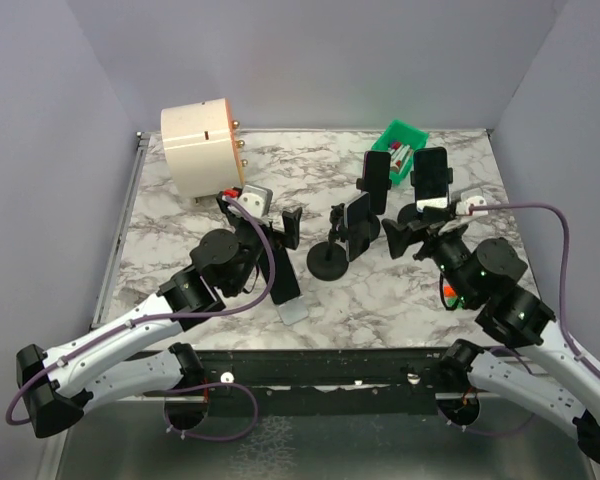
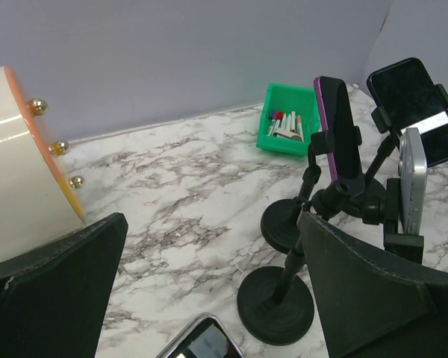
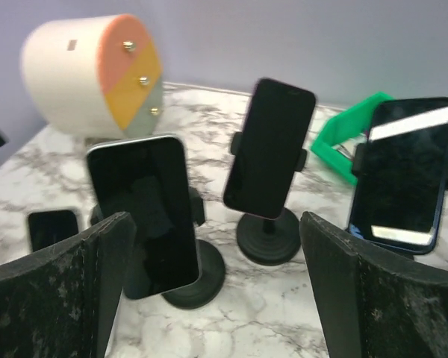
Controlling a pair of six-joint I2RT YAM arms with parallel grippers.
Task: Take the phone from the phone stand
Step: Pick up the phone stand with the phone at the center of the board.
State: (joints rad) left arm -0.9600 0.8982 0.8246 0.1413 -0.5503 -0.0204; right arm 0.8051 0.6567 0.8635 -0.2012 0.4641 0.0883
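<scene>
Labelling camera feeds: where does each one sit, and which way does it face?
Top external: overhead from behind, looking down on the marble table; left arm and right arm show.
Left wrist: on the left hand, facing far-right; its fingers frame the bottom.
Right wrist: on the right hand, facing far-left at three mounted phones; fingers likewise.
Shared: all show the green bin and white drum.

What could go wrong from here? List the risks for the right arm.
1. The silver-edged phone, purple-edged phone and dark blue phone stand close together; the open right gripper could knock a neighbour.
2. Each sits high on a thin stem over a small round base; pulling a clamped phone sideways may tip it.
3. The flat phone by the left arm could be swept aside.
</scene>
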